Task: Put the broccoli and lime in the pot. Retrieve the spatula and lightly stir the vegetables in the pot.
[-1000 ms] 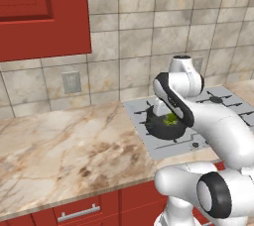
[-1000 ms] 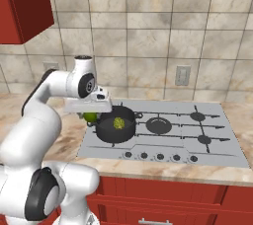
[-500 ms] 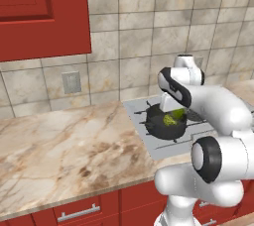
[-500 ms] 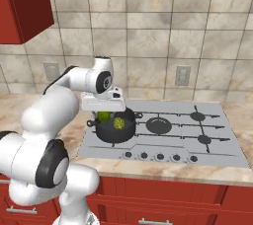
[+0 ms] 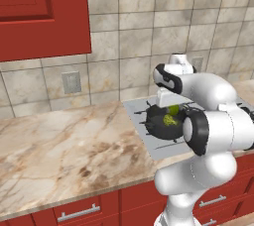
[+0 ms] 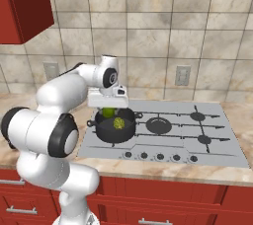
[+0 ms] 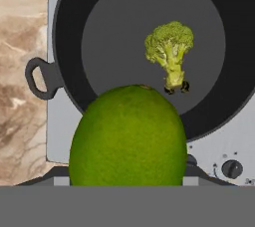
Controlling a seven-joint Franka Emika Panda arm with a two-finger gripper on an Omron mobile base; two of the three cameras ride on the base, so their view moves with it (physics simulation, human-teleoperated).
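Counter [image 5: 64,155] at left, marble, bare near the pot. Pot [image 7: 69,17] sits on the front-left burner of the stove [image 6: 222,145], 1 loop handle toward the counter. Broccoli [image 7: 168,47] already lies on the pot floor, right of centre in the hand view. Lime [image 7: 128,136] sits between the fingers, held over the pot's near rim; gripper [image 6: 108,104] hangs just above the pot, grasping the lime.

Step in hand, as judged: drop the lime in. It hangs over the rim edge, not the centre, so carry it further in over the open floor left of the broccoli before letting go, and release low so the round fruit does not bounce out.

Nothing blocks the way down. Stove knobs [image 6: 160,157] lie along the front edge, right of the pot. Spatula: not located.
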